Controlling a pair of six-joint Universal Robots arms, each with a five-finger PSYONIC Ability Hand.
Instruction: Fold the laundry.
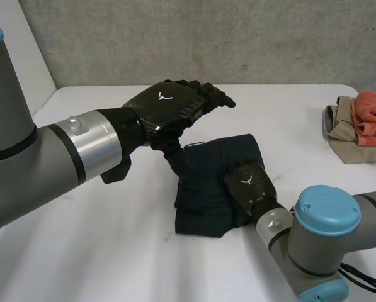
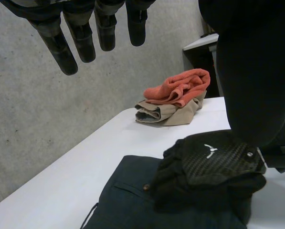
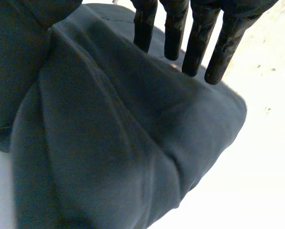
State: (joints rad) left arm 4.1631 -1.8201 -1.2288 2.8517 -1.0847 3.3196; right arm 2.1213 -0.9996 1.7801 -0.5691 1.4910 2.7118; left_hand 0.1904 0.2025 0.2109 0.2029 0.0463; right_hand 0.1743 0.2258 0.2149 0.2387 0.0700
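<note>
Left hand [image 1: 169,104], left of centre in the head view, hangs above the white table [image 1: 112,251], fingers straight and holding nothing. Folded dark garment [image 1: 203,189] lies at mid-frame. Right hand [image 1: 249,184] rests on the garment's lower right part, fingers extended, gripping nothing. Right edge: orange cloth [image 1: 373,116] on beige cloth [image 1: 342,135].

Dark garment [image 1: 200,195] partly beneath right hand [image 1: 250,184].

The folded garment [image 1: 206,182] lies mid-way across the desk [image 1: 80,251], with the right robot hand [image 1: 250,185] on its near right part, the left robot hand [image 1: 169,104] above its far left corner, and a clothes pile [image 1: 358,126] well apart at the desk's right edge.
</note>
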